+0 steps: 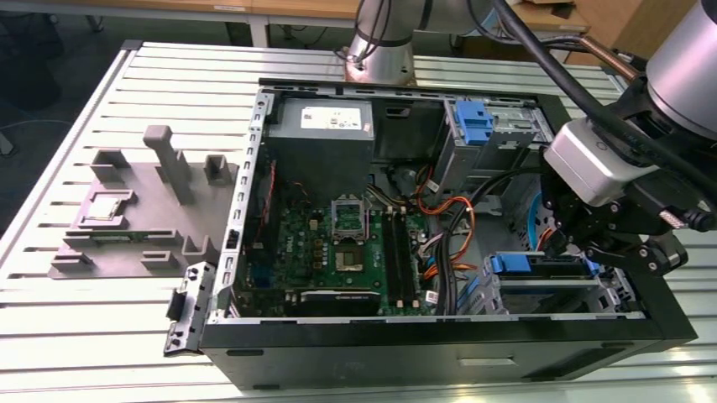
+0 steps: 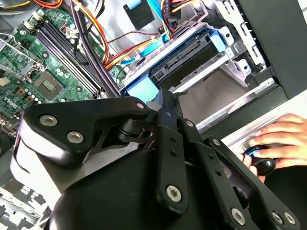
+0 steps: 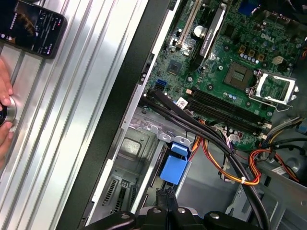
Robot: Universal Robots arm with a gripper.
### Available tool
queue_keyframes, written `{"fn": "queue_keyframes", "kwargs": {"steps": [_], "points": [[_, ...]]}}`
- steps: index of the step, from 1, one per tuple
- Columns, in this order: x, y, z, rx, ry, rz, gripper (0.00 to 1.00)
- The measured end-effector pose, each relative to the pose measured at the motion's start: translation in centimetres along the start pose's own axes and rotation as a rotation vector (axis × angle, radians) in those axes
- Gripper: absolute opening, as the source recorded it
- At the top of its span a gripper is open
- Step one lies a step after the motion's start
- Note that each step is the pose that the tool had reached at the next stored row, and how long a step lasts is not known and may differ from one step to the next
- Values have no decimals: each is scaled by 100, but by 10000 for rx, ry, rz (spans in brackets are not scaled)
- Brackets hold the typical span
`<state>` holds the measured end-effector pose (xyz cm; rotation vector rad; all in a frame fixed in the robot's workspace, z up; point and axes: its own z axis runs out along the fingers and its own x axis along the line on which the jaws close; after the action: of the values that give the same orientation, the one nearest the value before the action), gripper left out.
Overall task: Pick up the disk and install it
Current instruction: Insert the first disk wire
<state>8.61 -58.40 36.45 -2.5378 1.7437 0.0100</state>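
Fingers (image 3: 166, 198) together just beside the disk (image 3: 172, 166) in its bay; hand (image 2: 283, 139) in second wrist view.

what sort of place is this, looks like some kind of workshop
Most likely a robotics lab or test bench for computer assembly. A robot arm reaches over an open computer case on a slatted metal table, and a grey fixture block lies beside it.
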Motion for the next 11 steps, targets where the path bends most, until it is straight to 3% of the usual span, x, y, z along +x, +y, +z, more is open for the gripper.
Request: {"fn": "queue_keyframes", "kwargs": {"steps": [5,11], "points": [[1,-1,7,-19,-29,-769,10],[-6,-78,13,17,-14,-783,10]]}}
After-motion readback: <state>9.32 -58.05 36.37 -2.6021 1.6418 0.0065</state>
